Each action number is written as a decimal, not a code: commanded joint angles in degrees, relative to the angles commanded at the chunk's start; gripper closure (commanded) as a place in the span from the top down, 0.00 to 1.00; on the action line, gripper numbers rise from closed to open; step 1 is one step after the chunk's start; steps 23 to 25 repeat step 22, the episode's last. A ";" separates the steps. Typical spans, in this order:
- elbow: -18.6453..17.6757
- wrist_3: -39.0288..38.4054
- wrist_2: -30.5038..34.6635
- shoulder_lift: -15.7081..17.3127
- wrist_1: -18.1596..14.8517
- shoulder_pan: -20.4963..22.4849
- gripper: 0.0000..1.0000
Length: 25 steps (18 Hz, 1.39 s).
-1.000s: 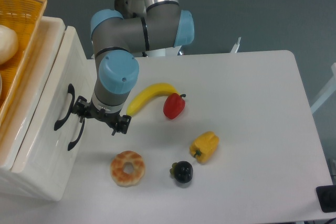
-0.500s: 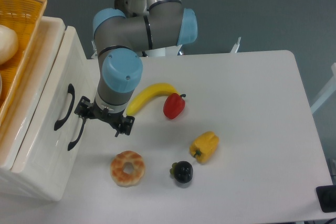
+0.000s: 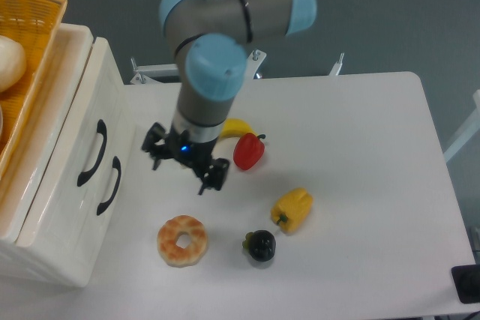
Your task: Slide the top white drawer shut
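The top white drawer [image 3: 79, 129] is the upper front of the white cabinet at the left, with a curved black handle [image 3: 91, 154]. Its front looks level with the lower drawer front [image 3: 105, 219], and no gap shows. My gripper [image 3: 184, 165] hangs over the table to the right of the cabinet, clear of both handles. Its fingers are spread apart and hold nothing.
An orange wicker basket [image 3: 34, 43] sits on the cabinet top. On the table lie a banana [image 3: 238, 127] partly under my arm, a red pepper [image 3: 248, 151], a yellow pepper [image 3: 292, 209], a bagel [image 3: 182, 240] and a dark fruit [image 3: 261, 245].
My gripper has moved right, away from the drawer fronts where it was next to the handles. The arm now covers more of the banana. The drawer fronts look unchanged.
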 joint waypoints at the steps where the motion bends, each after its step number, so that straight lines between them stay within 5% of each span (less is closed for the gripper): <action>1: 0.18 2.45 2.02 0.44 -0.09 0.18 1.00; 7: -0.08 24.68 4.85 4.30 -0.35 5.62 1.00; 10: -0.08 32.33 9.23 5.45 -2.99 7.39 1.00; 22: 0.71 54.84 12.15 6.24 -7.21 16.88 1.00; 25: 0.71 54.84 12.15 6.24 -7.21 16.88 1.00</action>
